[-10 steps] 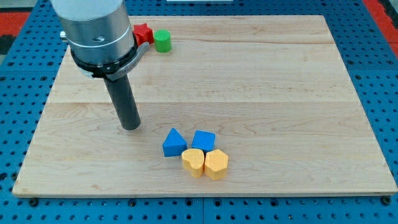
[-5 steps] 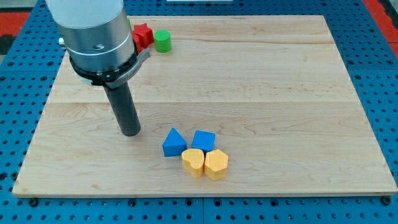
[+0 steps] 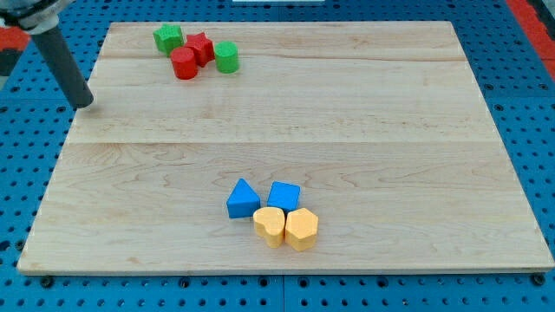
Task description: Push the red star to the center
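- My tip (image 3: 83, 105) rested just off the desk's (image 3: 364, 121) left edge, toward the top-left corner, well apart from every block.
- There were no fingers on this arm, only the bare rod, so it had hold of nothing and could only push.
- The red star (image 3: 200, 47) sat near the desk's top edge, toward the top-left corner, packed into a small cluster.
- A red cylinder (image 3: 183, 63) touched the star on its lower left, a green star-like block (image 3: 168, 38) lay just beside it on the left, and a green cylinder (image 3: 226, 57) just beside it on the right.
- To do this step well, I judged the tip should come round to the star's top-edge side and drive it toward the middle of the desk.
- The narrow gap between the star and the top edge looked tight, so a careful entry seemed called for.
- The green cylinder likely stood in the push path and could be dragged along.
- A blue triangle (image 3: 242, 199), blue cube (image 3: 284, 195) and two yellow blocks (image 3: 286, 227) sat near the bottom edge, apparently clear of the route.
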{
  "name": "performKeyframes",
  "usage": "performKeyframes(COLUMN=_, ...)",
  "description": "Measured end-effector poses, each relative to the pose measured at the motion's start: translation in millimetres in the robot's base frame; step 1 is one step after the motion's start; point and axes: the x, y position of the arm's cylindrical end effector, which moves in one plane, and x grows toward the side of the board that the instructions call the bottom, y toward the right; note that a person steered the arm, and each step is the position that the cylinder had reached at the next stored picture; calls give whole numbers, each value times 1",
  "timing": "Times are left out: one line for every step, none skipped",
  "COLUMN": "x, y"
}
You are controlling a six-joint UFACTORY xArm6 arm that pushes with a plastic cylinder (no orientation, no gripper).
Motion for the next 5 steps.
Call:
performKeyframes(x=-34, y=37)
performKeyframes(x=-68, y=106)
performKeyframes(x=-80, y=150)
performKeyframes(x=-99, y=132)
performKeyframes(x=-104, y=121)
